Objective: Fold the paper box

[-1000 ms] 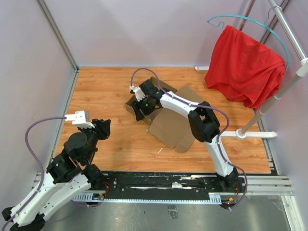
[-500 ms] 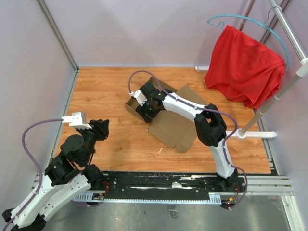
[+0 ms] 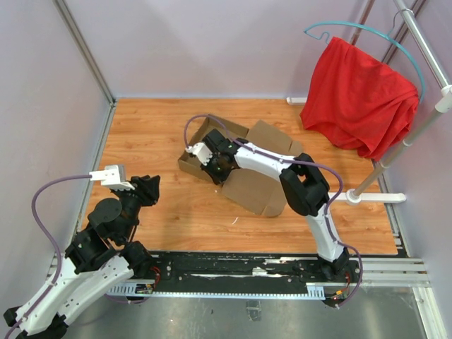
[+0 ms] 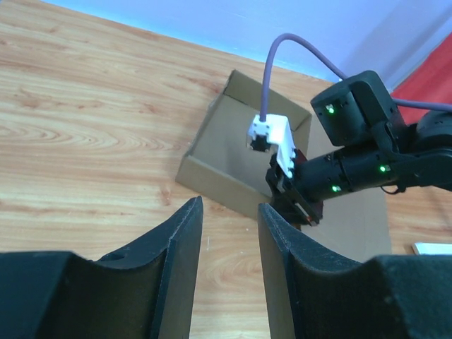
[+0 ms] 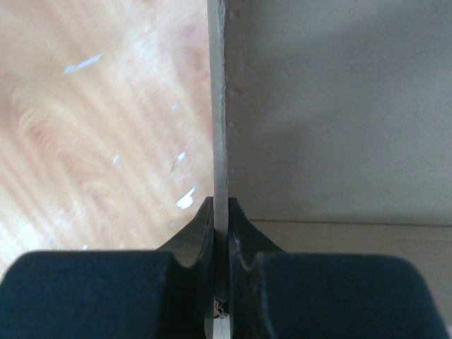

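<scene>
The paper box (image 3: 256, 188) is plain brown cardboard: a shallow open tray to the left with a flat panel spreading right of it on the wooden floor. My right gripper (image 3: 215, 169) reaches down at the tray's near wall. In the right wrist view its jaws (image 5: 219, 206) are shut on the thin edge of that cardboard wall (image 5: 318, 106). My left gripper (image 3: 151, 186) hangs well to the left of the box, apart from it. In the left wrist view it (image 4: 227, 215) is open with nothing between its fingers, and the box (image 4: 226, 152) lies beyond.
A red cloth (image 3: 360, 95) hangs from a teal hanger on a metal rack (image 3: 395, 145) at the back right; the rack's white foot (image 3: 374, 198) lies on the floor right of the box. Purple walls close in the wooden floor (image 3: 148, 134). A black rail (image 3: 233, 265) runs along the near edge.
My right gripper has closed onto the tray's near wall after standing open. The box has shifted and turned a little to the left. The left arm has barely moved.
</scene>
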Available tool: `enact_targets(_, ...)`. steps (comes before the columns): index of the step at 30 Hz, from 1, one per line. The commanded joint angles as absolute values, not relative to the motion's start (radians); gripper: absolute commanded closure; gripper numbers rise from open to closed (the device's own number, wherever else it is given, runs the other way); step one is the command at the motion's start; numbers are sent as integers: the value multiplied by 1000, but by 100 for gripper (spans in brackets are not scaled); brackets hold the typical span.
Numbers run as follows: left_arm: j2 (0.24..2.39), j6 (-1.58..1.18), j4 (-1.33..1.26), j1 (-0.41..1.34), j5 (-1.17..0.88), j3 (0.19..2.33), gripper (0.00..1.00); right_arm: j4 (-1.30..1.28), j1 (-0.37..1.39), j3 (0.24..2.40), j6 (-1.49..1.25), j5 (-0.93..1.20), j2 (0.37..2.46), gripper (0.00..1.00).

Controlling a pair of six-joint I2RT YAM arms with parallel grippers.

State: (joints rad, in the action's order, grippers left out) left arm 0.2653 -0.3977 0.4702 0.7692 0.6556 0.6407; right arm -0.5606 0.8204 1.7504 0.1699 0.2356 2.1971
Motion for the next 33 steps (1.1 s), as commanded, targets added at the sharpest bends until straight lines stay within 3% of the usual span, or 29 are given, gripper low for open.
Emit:
enact_targets(1,251,-388,455,775,641,634,57,-609,857,1655,325,392,2095,99)
enact_targets(7,232,-384,450,775,637,630,57,-674,895,1466,550,383,1990,95)
enact_targets(12,225,-382,445,775,635,628,58,-604,900,1309,665,255,1858,59)
enact_targets(15,225,-380,445,775,635,628,58,-563,890,1279,661,228,1794,52)
enact_targets(23,217,-382,445,775,638,627,58,-486,957,1298,638,422,1744,47)
enact_targets(33,212,-386,448,775,646,627,58,-424,1048,1477,624,392,1938,47)
